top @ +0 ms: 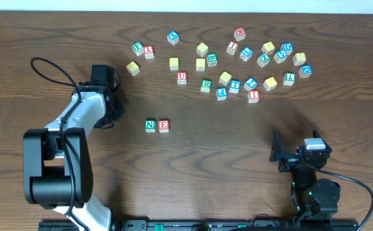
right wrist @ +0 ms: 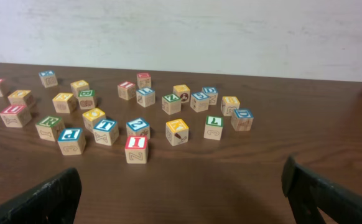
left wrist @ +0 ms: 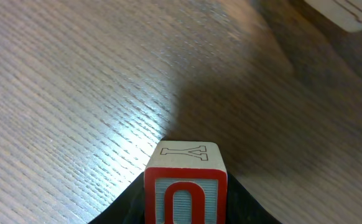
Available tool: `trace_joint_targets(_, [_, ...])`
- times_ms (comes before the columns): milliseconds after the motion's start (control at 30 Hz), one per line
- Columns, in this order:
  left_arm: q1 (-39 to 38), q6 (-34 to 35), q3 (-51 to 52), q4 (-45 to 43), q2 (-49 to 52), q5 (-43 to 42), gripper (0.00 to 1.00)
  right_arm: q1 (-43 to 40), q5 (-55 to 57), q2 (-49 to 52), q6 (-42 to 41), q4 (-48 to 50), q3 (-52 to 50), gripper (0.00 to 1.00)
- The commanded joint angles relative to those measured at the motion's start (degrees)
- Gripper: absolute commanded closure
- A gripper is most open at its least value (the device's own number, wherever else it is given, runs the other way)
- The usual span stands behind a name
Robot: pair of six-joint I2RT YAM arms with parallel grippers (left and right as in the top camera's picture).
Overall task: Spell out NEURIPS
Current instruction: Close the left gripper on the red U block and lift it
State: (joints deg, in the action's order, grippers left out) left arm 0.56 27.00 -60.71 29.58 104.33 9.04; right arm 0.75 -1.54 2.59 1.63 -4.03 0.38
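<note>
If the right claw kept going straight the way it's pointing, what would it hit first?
Likely the white wall behind the table, passing above the cubes ahead of the right claw; depth unclear.

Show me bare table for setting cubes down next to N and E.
Free: the table right of the E cube, up to the right gripper; also the strip on the robot's side of the N cube. Crowded: loose cubes along the far edge, tightest at upper right.
</note>
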Motion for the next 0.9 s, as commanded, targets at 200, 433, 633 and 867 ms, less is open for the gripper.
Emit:
trace_joint_targets(200, [0.17,-11.82,-0.07,0.02,-6.97,-9.09,0.68,-0.35,-0.13,-0.17,-0.96,-0.26,-0.04,0.01])
trace_joint_targets(433, [0.17,-20.35,-0.33,-0.66,-10.99,-18.78,0.68,-0.35,-0.13,-0.17,-0.96,-0.26,-0.04,0.01])
trace_joint_targets(633, [0.0,-27.85,-0.33,-0.81,-11.43,-27.78,0.67,-0.35,-0.13,-0.17,-0.96,-0.26,-0.07,0.01])
trace_joint_targets(867, [-0.15,-34.12,-0.87,-3.02,-11.43,-35.78,0.67,-0.35,-0.13,-0.17,-0.96,-0.26,-0.04,0.01])
